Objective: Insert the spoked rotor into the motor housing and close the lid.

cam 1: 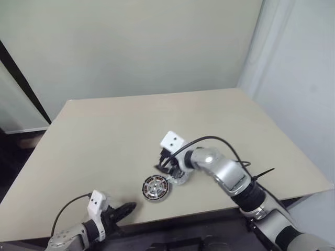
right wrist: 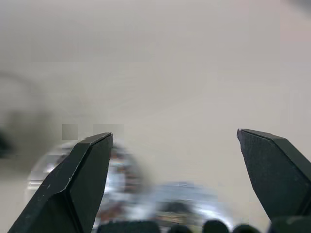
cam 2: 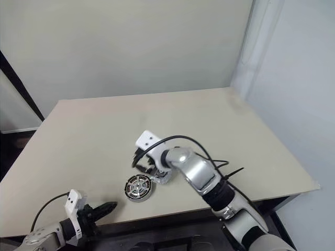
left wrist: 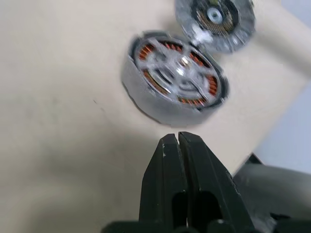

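Observation:
The motor housing (left wrist: 172,80) lies near the table's front edge, its copper windings showing through gaps. A shiny spoked rotor (left wrist: 181,65) appears to sit inside it, spokes across the windings. A round silver lid (left wrist: 216,19) lies open, joined to the housing's rim on its right side (cam 1: 178,178). My right gripper (cam 1: 165,163) hovers just above the lid and housing, open wide with nothing between its fingers (right wrist: 85,177). My left gripper (cam 1: 131,206) rests at the table's front edge, left of the housing (cam 1: 155,188), shut and empty, pointing at it.
The beige table (cam 1: 131,130) stretches back to a pale wall. Its front edge runs just below the housing and its right edge slopes off at the right. A black cable (cam 1: 209,140) loops over my right wrist.

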### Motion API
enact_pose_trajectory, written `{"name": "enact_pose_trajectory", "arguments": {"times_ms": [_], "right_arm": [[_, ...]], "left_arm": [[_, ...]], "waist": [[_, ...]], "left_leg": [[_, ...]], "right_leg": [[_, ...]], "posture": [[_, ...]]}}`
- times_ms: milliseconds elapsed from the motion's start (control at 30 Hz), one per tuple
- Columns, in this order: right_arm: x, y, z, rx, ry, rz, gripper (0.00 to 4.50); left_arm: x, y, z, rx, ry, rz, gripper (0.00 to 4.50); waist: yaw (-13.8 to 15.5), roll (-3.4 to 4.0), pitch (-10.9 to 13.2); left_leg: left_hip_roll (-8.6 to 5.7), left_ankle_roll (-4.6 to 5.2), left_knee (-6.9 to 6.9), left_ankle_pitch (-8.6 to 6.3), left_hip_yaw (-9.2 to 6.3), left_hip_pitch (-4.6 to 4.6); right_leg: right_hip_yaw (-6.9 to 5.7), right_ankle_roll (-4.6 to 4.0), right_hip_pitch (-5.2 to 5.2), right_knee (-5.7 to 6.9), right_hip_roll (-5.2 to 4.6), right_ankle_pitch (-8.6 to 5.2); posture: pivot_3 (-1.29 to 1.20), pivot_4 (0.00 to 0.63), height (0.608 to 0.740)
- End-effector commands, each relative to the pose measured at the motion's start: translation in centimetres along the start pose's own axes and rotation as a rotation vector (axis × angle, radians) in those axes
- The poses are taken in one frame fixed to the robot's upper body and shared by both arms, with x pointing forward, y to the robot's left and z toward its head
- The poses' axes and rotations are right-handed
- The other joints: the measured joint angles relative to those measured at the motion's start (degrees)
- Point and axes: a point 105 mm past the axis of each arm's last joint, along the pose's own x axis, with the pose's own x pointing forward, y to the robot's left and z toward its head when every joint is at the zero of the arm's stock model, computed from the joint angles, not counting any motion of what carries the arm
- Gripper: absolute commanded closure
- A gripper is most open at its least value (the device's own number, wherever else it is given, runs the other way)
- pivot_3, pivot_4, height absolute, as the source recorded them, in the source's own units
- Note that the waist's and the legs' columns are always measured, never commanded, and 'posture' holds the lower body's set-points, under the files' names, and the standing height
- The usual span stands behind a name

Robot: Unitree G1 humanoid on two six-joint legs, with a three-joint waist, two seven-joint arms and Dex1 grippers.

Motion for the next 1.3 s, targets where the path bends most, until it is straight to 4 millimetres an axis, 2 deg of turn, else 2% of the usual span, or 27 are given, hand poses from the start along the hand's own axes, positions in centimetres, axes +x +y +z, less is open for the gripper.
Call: {"name": "enact_pose_trajectory", "arguments": {"times_ms": [33,167,267,400,500,567,767,867,933,1067,1200,1300], "right_arm": [[-1.5,-4.3,-0.5,-0.089,0.003,-0.161,0.04],[-2.7,-7.3,-4.2,-0.138,0.123,-0.261,0.04],[-3.0,-8.0,-7.0,-0.152,0.202,-0.282,0.04],[-2.7,-7.4,-9.3,-0.168,0.252,-0.253,0.04],[-1.7,-5.6,-10.3,-0.136,0.241,-0.193,0.04],[-0.9,-4.0,-9.7,-0.061,0.186,-0.141,0.04],[0.9,0.1,-5.3,0.123,-0.010,-0.011,0.04],[1.5,2.2,-3.0,0.179,-0.087,0.057,0.04],[2.0,3.4,-2.3,0.179,-0.103,0.091,0.04],[3.0,5.7,-2.3,0.137,-0.085,0.147,0.04],[3.7,7.4,-3.3,0.101,-0.052,0.185,0.04],[4.0,7.9,-3.9,0.089,-0.039,0.197,0.04]], "left_arm": [[-0.4,0.7,2.3,0.058,-0.081,0.041,4.50],[-0.7,0.9,3.0,0.078,-0.093,0.061,4.50],[-0.8,0.8,3.1,0.080,-0.093,0.062,4.50],[-0.8,0.7,3.2,0.084,-0.090,0.062,4.50],[-0.7,0.6,3.4,0.087,-0.088,0.061,4.50],[-0.7,0.5,3.4,0.089,-0.085,0.060,4.50],[-1.0,0.4,3.4,0.090,-0.074,0.060,4.50],[-1.1,0.3,3.3,0.088,-0.068,0.060,4.50],[-1.2,0.2,3.2,0.086,-0.066,0.060,4.50],[-1.3,0.0,3.3,0.085,-0.064,0.061,4.50],[-1.5,-0.1,3.3,0.087,-0.062,0.066,4.50],[-1.7,-0.2,3.2,0.086,-0.060,0.071,4.50]], "waist": [[0.0,-0.10,-0.1],[0.0,-0.17,-0.1],[0.0,-0.19,-0.1],[0.0,-0.19,-0.1],[0.0,-0.20,-0.1],[0.0,-0.20,-0.1],[0.0,-0.17,-0.1],[0.0,-0.17,-0.1],[0.0,-0.16,-0.1],[0.0,-0.09,-0.1],[0.0,-0.07,-0.1],[0.0,-0.04,0.0]], "left_leg": [[0.00,0.00,0.00,0.00,0.02,-0.01],[-0.01,0.01,0.00,0.00,0.07,-0.01],[0.01,0.02,-0.01,0.00,0.07,-0.01],[0.01,0.02,0.00,0.01,0.12,-0.01],[0.01,0.03,0.02,0.01,0.13,-0.01],[0.01,0.03,0.03,0.01,0.12,0.01],[0.09,0.02,0.05,0.02,0.09,0.01],[0.08,0.02,0.11,0.02,0.10,0.02],[0.08,0.02,0.12,0.02,0.10,0.03],[0.08,0.02,0.12,0.02,0.08,0.03],[0.08,0.01,0.12,0.02,0.09,0.03],[0.08,0.01,0.13,0.02,0.10,0.03]], "right_leg": [[0.01,0.00,0.00,-0.01,0.00,0.00],[0.04,-0.10,-0.01,-0.03,0.00,0.06],[0.04,-0.14,-0.01,-0.03,0.01,0.08],[0.06,-0.17,0.00,-0.03,0.02,0.10],[0.07,-0.18,0.02,-0.02,0.02,0.10],[0.07,-0.18,0.04,-0.02,0.04,0.11],[0.07,-0.29,0.03,0.00,0.11,0.19],[0.07,-0.29,0.05,0.00,0.11,0.19],[0.07,-0.29,0.06,0.01,0.11,0.19],[0.05,-0.29,0.05,0.02,0.11,0.19],[0.06,-0.29,0.05,0.02,0.11,0.19],[0.06,-0.30,0.05,0.03,0.11,0.19]], "posture": [[0.00,0.000,0.740],[0.00,0.000,0.740],[0.00,0.000,0.740],[0.00,0.000,0.740],[0.00,0.000,0.740],[0.00,0.000,0.740],[0.00,0.000,0.740],[0.00,0.000,0.740],[0.00,0.000,0.740],[0.00,0.000,0.740],[0.00,0.000,0.740],[0.00,0.000,0.740]]}}
